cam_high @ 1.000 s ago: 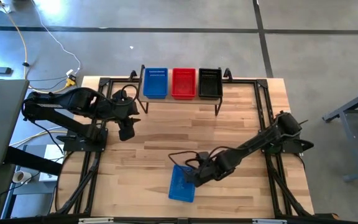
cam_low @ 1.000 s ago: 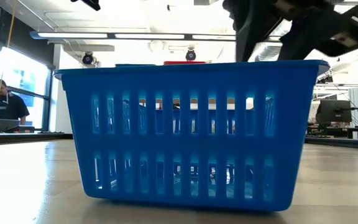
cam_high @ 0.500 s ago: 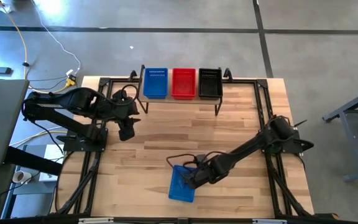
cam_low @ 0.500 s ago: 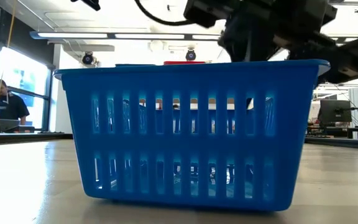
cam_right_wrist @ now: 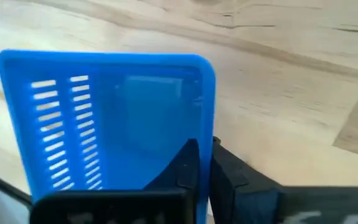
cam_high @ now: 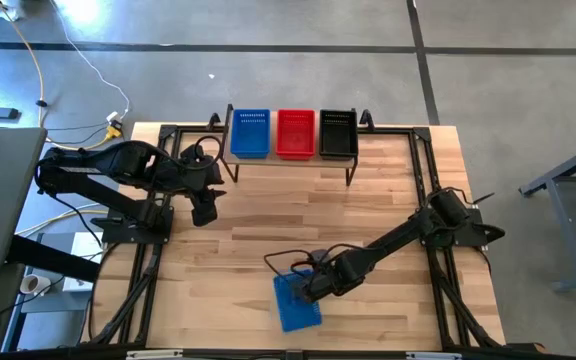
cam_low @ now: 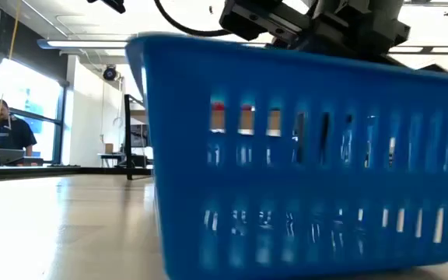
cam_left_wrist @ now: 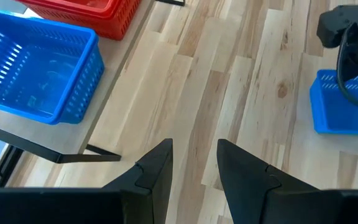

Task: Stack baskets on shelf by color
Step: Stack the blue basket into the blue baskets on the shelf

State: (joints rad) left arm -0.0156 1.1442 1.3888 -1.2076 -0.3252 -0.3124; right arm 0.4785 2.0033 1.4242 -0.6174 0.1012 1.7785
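Blue basket [cam_high: 296, 305] rim pinched by right gripper [cam_high: 313, 287].

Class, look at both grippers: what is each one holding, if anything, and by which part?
The right gripper is shut on the rim of the loose blue basket, one finger inside its wall, one outside. The left gripper is open and holds nothing.

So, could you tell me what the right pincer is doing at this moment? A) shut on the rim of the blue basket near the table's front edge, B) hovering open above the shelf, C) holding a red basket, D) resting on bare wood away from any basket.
A: the right pincer has its fingers pinched together on the wall of the blue basket, which sits tilted in the low view.
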